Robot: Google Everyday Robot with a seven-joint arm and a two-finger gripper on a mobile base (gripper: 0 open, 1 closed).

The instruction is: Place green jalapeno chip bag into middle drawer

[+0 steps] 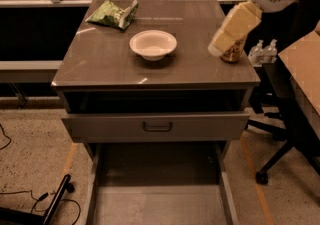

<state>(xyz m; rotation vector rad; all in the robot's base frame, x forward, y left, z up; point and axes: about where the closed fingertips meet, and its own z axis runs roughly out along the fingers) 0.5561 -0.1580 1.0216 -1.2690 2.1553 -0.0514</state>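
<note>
The green jalapeno chip bag [113, 14] lies wrinkled at the far left corner of the grey cabinet top [100, 64]. My gripper [218, 48] is at the end of a cream arm link that reaches in from the top right. It hangs over the right side of the top, far from the bag. A drawer with a handle [157, 126] stands pulled out a little under a dark gap. Below it, a lower drawer [160, 204] is pulled far out toward me.
A white bowl [153, 44] sits mid-top. An orange drink can [232, 55] stands at the right, mostly hidden behind the arm. Two small bottles [264, 51] and a chair base [280, 161] are to the right. Cables [30, 201] lie on the floor at the left.
</note>
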